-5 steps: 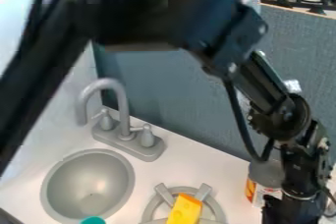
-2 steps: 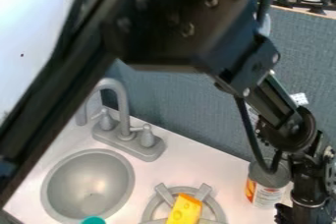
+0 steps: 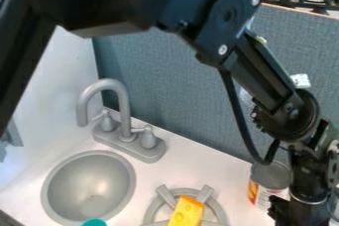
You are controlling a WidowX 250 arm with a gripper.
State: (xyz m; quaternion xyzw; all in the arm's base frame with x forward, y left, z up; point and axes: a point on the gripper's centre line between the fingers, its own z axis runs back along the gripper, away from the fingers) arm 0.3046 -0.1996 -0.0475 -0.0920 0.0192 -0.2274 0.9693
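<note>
A black gripper (image 3: 289, 213) is hanging at the lower right beside a can (image 3: 270, 174), whether open or closed one cannot tell. On the white counter (image 3: 192, 163), yellow cheese (image 3: 186, 213) is resting on a gray burner (image 3: 206, 192), while a faucet (image 3: 124, 116) is standing behind the round sink (image 3: 89, 183).

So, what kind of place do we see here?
Probably a toy kitchen set up in a workspace: there is a small gray sink with a faucet, and a toy cheese wedge on a stove burner.
</note>
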